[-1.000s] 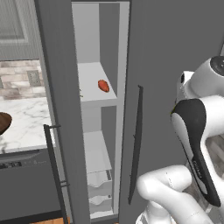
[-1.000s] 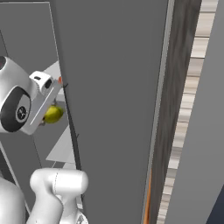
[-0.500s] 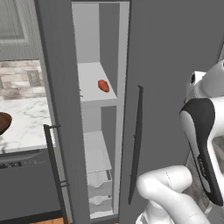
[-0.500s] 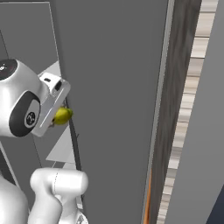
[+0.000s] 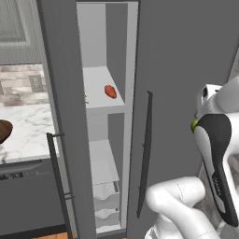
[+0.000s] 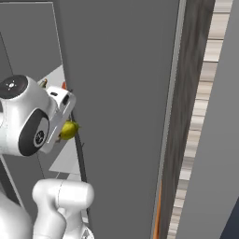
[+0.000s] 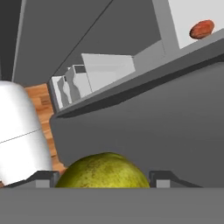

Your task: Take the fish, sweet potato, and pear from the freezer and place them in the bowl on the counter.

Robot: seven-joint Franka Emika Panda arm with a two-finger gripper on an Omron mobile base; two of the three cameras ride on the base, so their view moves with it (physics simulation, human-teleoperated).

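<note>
Since a second ago, the arm had swung back from the freezer (image 5: 65, 93), and the pear (image 6: 68, 130) came along with it — now lower and more to the right in the right base view. The end effector (image 7: 104, 180) was spread wide around the pear, one finger (image 7: 164, 178) on each side, so it was holding the fruit. The sweet potato (image 5: 110, 91) lay on a white freezer shelf (image 5: 100, 88). The bowl (image 5: 3, 131) sat on the counter (image 5: 28, 130) — off to the left.
</note>
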